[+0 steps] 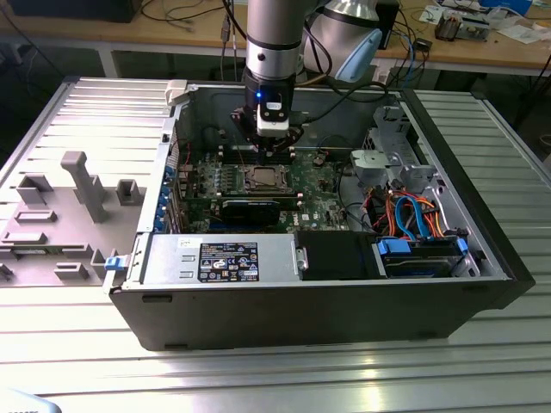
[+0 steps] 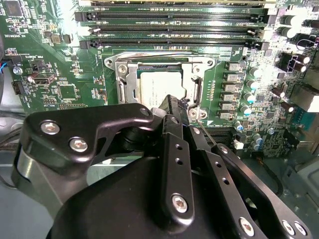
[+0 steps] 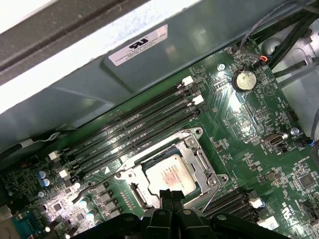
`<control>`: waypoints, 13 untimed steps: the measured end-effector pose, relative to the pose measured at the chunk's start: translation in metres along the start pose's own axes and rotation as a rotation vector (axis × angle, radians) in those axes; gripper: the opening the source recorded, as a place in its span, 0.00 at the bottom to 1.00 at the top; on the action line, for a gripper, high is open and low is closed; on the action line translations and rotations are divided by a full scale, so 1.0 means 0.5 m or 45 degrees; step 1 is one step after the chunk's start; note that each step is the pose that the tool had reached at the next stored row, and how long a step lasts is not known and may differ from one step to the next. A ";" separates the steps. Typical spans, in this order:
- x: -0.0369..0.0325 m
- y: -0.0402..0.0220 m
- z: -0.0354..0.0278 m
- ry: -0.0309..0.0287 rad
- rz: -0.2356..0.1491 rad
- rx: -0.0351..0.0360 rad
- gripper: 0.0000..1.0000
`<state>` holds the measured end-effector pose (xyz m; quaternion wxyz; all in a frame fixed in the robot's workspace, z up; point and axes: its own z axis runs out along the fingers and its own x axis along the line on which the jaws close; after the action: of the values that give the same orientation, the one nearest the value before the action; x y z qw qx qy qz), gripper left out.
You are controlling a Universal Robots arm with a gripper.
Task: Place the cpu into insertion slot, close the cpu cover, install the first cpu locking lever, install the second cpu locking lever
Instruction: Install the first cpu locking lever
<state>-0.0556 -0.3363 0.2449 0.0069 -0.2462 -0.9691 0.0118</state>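
One cpu (image 3: pixel 170 174), silver-grey, seated in insertion slot (image 3: pixel 204 159) | gripper (image 3: pixel 171 195) fingers together

Bright overhead light; glare whitens the case wall (image 3: pixel 60 59) and perhaps the motherboard (image 2: pixel 65 30); foreground slightly soft.

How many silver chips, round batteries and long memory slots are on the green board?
cpu: 1
round battery: 1
memory slots: 8
Total: 10
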 end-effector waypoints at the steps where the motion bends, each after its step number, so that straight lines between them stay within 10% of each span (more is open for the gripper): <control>1: 0.000 0.000 0.000 0.0000 0.000 0.0000 0.11; 13: 0.000 0.000 0.000 -0.0006 -0.024 0.0001 0.11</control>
<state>-0.0556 -0.3363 0.2449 0.0068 -0.2372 -0.9714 0.0118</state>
